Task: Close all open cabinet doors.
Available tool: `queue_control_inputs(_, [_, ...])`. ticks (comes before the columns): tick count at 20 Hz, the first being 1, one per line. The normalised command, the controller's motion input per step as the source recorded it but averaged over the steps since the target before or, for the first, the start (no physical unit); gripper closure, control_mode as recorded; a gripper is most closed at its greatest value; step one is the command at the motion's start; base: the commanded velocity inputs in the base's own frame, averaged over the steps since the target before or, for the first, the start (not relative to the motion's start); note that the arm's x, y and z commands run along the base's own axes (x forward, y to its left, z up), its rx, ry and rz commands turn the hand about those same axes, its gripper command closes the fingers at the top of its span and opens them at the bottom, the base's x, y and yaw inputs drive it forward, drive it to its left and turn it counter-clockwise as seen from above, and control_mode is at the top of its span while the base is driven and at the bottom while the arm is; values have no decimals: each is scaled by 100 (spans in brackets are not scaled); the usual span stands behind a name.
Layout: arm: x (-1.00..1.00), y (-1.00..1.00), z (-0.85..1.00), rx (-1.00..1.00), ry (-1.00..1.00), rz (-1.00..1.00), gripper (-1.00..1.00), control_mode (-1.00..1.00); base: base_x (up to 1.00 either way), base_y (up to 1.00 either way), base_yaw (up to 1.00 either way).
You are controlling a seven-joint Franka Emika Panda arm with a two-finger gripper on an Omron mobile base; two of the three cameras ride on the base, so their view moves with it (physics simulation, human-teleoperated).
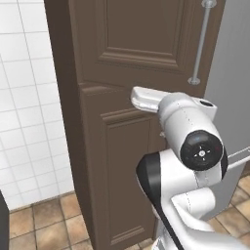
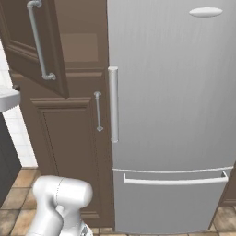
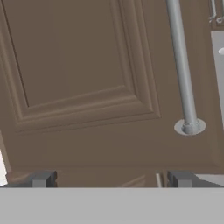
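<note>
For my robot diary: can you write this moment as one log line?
gripper: open, empty | dark brown panelled upper cabinet door: ajar | silver bar handle: untouched | lower door: shut

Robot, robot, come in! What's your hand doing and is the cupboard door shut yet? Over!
Gripper open, empty, facing upper cabinet door. Door ajar, swung out beside grey fridge. Lower cabinet door shut. Nothing in between.

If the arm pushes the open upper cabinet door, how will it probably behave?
The upper door looks like a stiff wooden panel, so it should not bend. It stands ajar, so it probably swings shut on its hinges rather than slides. Its round metal handle may be slippery for the open fingers; the flat face seems safer.
</note>
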Motion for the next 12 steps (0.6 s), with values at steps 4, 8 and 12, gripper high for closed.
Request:
queue_control_inputs(4, [0, 0, 24, 0, 0, 0, -100, -100, 0, 0, 0])
queue_control_inputs(8, [0, 0, 7, 0, -1, 0, -100, -100, 0, 0, 0])
queue_control_inputs(12, [0, 0, 0, 0, 0, 0, -100, -100, 0, 0, 0])
